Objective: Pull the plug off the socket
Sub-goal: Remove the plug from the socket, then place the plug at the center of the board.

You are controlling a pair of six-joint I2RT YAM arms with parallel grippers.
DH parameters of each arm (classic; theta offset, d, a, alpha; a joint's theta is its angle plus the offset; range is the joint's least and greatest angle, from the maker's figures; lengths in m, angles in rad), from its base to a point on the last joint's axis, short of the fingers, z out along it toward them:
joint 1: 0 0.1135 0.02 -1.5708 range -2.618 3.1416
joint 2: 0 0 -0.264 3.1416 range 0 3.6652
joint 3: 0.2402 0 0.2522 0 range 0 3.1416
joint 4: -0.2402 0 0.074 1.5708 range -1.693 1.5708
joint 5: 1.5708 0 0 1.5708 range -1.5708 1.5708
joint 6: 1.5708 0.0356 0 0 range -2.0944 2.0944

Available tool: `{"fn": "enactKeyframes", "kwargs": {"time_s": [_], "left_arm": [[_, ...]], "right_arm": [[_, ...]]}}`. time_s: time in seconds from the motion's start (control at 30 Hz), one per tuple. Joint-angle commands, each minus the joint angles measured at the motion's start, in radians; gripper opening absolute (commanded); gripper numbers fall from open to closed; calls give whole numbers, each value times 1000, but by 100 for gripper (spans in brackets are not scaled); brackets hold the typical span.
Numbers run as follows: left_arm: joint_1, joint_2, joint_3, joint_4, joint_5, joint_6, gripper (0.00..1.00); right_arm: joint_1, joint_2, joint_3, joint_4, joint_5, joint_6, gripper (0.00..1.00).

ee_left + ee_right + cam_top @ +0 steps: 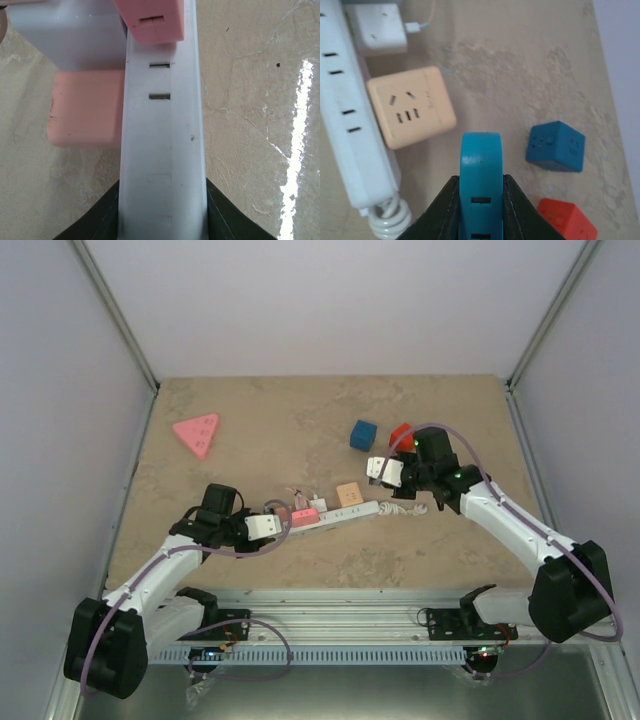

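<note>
Left wrist view, left gripper (162,225) clamped on the white socket (162,150) lying flat on the table (300,410), right gripper (481,210) pinching a teal plug (480,155) — apart from the socket, just beside its corded end

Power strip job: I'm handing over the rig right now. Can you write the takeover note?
Tools: left tool shut on the power strip, gripping one end; right tool shut on a teal plug, held clear of the strip.
Done: that plug looks pulled free.
Left: set it down, then release the strip.
Note: a pink plug sits on the strip's slotted face; a peach cube lies against its side. I cannot tell whether that one is plugged in.
</note>
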Motion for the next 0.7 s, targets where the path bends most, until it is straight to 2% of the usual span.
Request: {"fn": "enactKeyframes", "kwargs": {"time_s": [0.0,0.33,0.67], "left_arm": [[10,-29,4,32,7,-4,0],[11,-35,4,30,8,-4,0],[11,-45,2,28,11,-5,0]], "right_arm": [[-34,7,-15,106,70,59,0],[-115,56,-25,178,178,105,1],[-236,62,-43,222,181,110,1]]}}
